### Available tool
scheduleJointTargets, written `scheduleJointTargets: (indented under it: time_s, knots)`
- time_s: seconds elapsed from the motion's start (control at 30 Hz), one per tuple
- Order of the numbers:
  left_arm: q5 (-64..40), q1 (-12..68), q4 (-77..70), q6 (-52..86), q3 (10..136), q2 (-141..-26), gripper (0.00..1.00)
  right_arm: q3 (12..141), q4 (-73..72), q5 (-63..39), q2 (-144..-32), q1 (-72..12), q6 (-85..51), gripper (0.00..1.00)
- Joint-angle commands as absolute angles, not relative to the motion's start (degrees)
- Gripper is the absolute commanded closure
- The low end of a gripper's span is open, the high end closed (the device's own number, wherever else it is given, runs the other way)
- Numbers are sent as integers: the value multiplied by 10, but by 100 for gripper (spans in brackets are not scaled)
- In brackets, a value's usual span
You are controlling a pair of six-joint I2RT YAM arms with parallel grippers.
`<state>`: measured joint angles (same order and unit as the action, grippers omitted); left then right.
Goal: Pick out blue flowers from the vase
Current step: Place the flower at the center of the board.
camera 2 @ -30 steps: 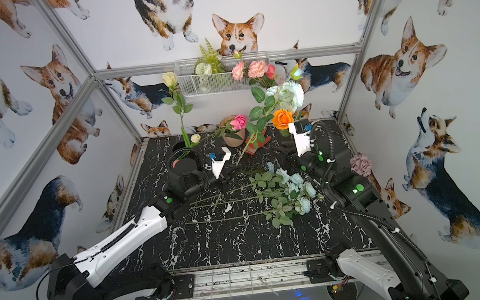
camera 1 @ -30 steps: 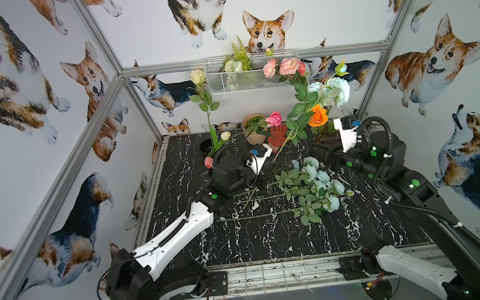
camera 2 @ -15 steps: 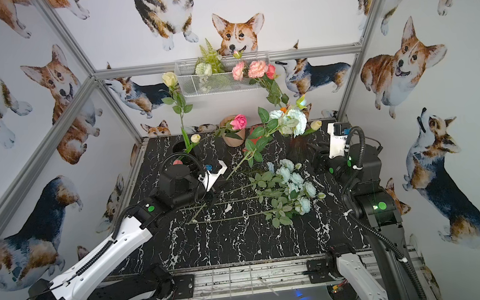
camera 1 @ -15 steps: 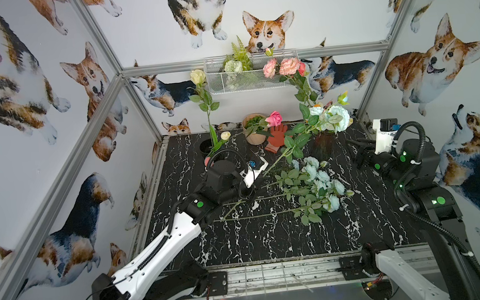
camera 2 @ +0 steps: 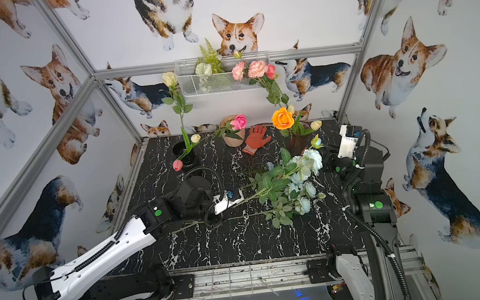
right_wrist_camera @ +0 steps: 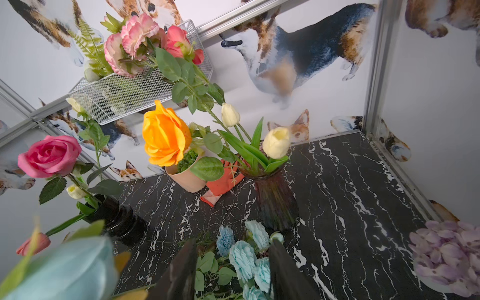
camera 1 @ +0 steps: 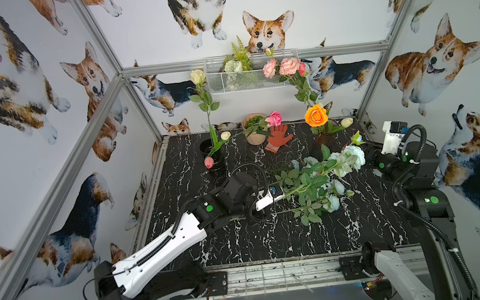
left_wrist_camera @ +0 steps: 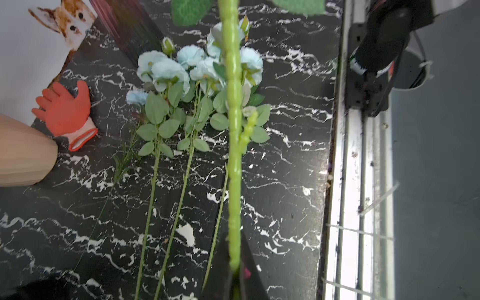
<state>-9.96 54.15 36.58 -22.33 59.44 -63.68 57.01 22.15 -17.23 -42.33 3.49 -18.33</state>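
Left arm [camera 1: 164,246]: white forearm shell, black ribbed cable along it, black joints, round green sticker [camera 1: 209,208] away from the mounting rail [camera 1: 273,275]; right arm [camera 1: 424,170]: black links, green stickers, looping corrugated hose, white segment beside the rail; left gripper [left_wrist_camera: 235,259], right gripper [right_wrist_camera: 233,242]: dark tapered fingers.

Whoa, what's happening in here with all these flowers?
The left arm's end effector is shut on the stem of a pale blue flower, holding it above other blue flowers lying on the table. The right end effector is open and empty near the dark vase, which holds an orange rose and cream tulips.
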Motion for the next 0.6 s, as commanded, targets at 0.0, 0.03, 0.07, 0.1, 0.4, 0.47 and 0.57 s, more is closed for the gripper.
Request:
scheduleJointTargets:
  time_s: [0.0,0.03,0.07,0.1,0.4,0.47,0.57]
  knots:
    - [-58,556,388,-251,584,-641,100,563,189,-177,-419,50,-199,52]
    - [-53,557,388,-253,581,-643,100,560,189,-179,-418,57,-199,52]
    - [-46,559,389,-255,577,-643,100,556,188,-180,-417,64,-201,52]
    - [-37,564,388,-256,574,-645,100,552,185,-182,-416,72,-204,52]
    - [17,587,371,-260,542,-657,100,524,159,-238,-408,163,-238,52]
    - [17,586,362,-260,540,-668,100,519,150,-244,-411,165,-243,52]
    - [19,586,333,-258,529,-686,100,510,139,-246,-415,165,-247,53]
